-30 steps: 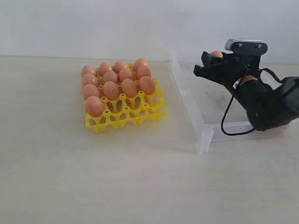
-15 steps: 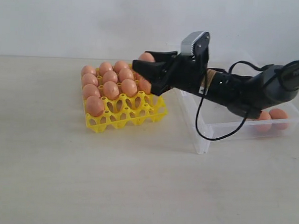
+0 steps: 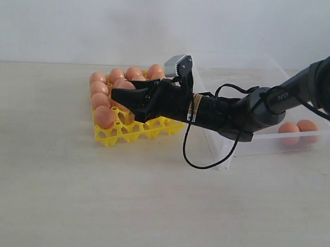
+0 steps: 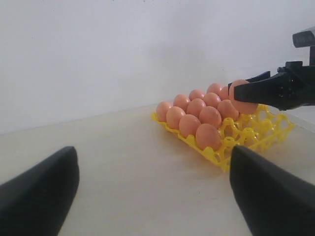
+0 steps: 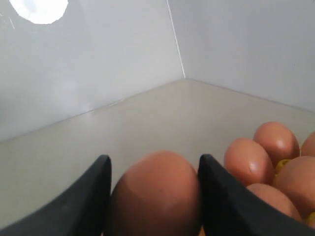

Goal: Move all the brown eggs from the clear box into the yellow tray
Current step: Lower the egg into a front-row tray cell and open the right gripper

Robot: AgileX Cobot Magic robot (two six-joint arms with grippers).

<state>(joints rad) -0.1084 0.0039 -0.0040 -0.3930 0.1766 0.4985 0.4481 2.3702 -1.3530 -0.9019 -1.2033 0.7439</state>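
Swung further left from the box (image 3: 252, 143), the right claw (image 3: 127, 99) now hangs over the tray (image 3: 140, 130), clamped on one egg (image 5: 156, 194), while the left claw (image 4: 152, 191) gapes empty, short of the tray.

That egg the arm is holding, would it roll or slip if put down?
The held egg looks smooth and oval, so it would probably roll on the flat table; the cups of the yellow tray should stop that. The jaws pinch only its sides, so it may slip if jolted.
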